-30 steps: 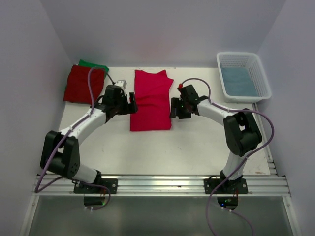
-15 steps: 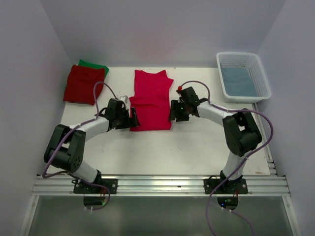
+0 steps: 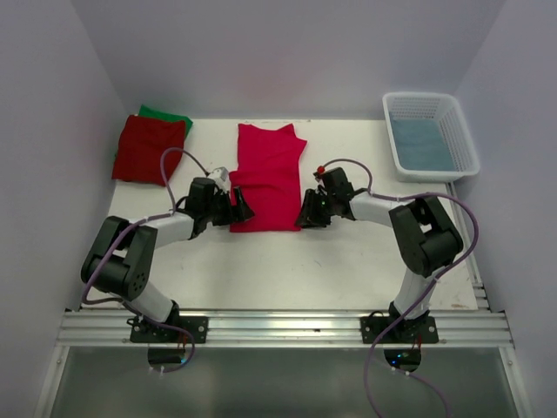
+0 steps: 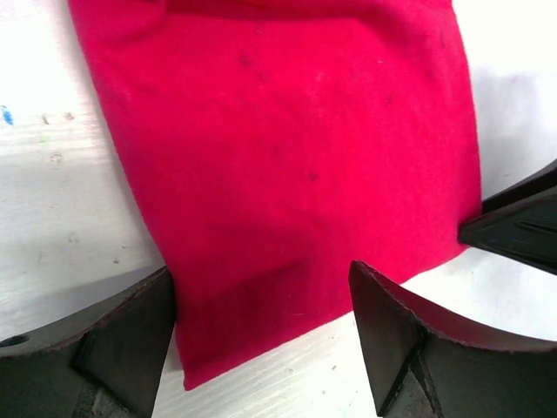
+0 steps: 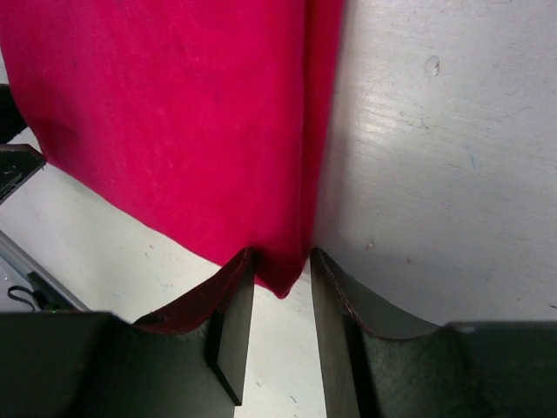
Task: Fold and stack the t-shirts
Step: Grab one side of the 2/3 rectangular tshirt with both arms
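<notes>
The crimson-pink t-shirt [image 3: 265, 178] lies folded in a long rectangle at the table's middle. My left gripper [image 3: 240, 209] is open at its near left corner; in the left wrist view the corner [image 4: 261, 261] lies between the wide-apart fingers [image 4: 113, 348]. My right gripper [image 3: 306, 212] is at the near right corner, its fingers [image 5: 233, 322] still closing around the folded corner [image 5: 280, 261]. The darker red t-shirt [image 3: 150, 148] lies folded at the far left on top of the green t-shirt [image 3: 167, 114], of which only a far edge shows.
A white latticed basket [image 3: 461, 131] with a blue cloth [image 3: 420, 144] inside stands at the far right corner. Walls close in the left, the back and the right. A metal rail [image 3: 278, 324] runs along the near edge.
Both grippers have moved toward me along the pink shirt's sides, down to its near corners. The right fingers are now closing on the near right corner.
</notes>
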